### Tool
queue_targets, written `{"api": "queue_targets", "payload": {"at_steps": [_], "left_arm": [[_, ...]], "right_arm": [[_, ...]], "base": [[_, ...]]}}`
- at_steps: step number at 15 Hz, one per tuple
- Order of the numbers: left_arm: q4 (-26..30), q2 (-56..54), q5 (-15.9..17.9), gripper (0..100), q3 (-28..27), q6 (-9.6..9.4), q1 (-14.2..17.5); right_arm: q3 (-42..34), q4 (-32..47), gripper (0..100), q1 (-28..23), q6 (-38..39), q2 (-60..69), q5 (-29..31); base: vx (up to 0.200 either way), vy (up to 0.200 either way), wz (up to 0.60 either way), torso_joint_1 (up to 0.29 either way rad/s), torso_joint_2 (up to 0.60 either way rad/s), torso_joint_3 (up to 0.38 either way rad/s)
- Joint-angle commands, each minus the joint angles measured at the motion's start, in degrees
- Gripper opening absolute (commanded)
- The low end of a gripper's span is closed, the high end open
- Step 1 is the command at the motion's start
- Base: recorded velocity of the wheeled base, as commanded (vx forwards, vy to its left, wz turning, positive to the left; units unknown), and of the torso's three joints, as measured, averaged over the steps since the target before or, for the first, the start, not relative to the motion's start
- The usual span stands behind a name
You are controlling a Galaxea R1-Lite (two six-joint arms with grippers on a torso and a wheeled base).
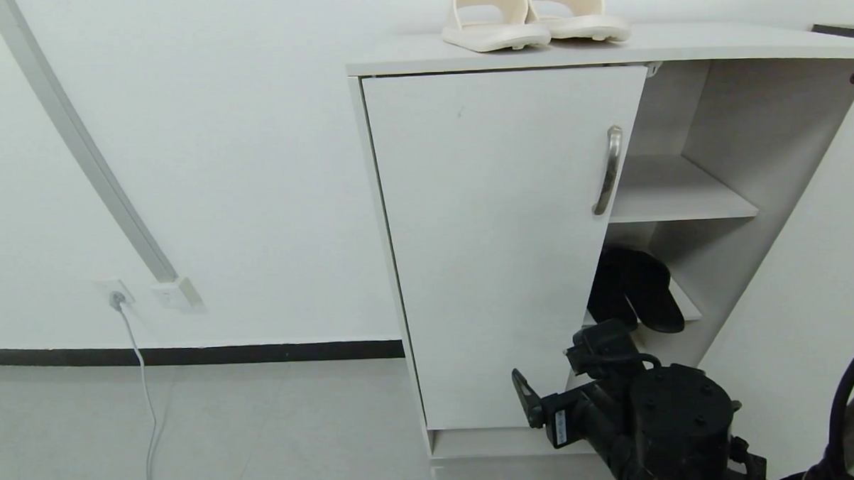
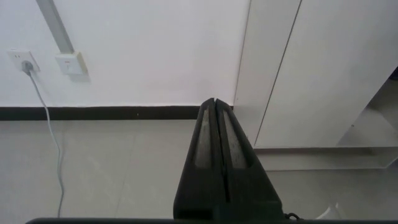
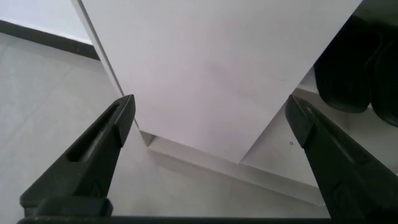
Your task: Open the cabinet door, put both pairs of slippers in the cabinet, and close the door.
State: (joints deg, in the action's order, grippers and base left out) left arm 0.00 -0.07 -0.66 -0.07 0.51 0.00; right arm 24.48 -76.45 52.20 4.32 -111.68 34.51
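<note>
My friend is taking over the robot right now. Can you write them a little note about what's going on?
The left claw is shut and empty, low by the floor beside the cabinet.
The right claw is open and empty, low in front of the closed left door.
The black slippers sit on the lower shelf in the open right half.
The beige slippers lie on top of the cabinet.
Done: cabinet opened, black pair in.
Left: put the beige pair inside, then close the door.
</note>
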Motion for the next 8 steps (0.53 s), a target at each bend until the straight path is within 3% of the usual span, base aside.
{"api": "queue_targets", "payload": {"at_steps": [1,3,5,8], "left_arm": [[0.00,0.07,-0.04,0,-0.01,0.02,0.00],[0.00,0.07,-0.04,0,-0.01,0.02,0.00],[0.00,0.07,-0.04,0,0.07,0.02,0.00],[0.09,0.07,-0.04,0,-0.01,0.02,0.00]], "right_arm": [[-0.05,-0.02,100,-0.08,-0.01,-0.03,-0.06],[-0.05,-0.02,100,-0.26,-0.01,0.06,-0.06],[-0.05,-0.02,100,-0.26,-0.01,-0.12,-0.06],[-0.22,-0.02,100,-0.26,-0.10,0.14,0.03]], "base": [[0.000,0.000,0.00,0.000,0.00,0.000],[0.000,0.000,0.00,-0.004,-0.09,-0.099],[0.000,0.000,0.00,0.000,-0.17,-0.317],[0.000,0.000,0.00,0.037,-0.47,-0.380]]}}
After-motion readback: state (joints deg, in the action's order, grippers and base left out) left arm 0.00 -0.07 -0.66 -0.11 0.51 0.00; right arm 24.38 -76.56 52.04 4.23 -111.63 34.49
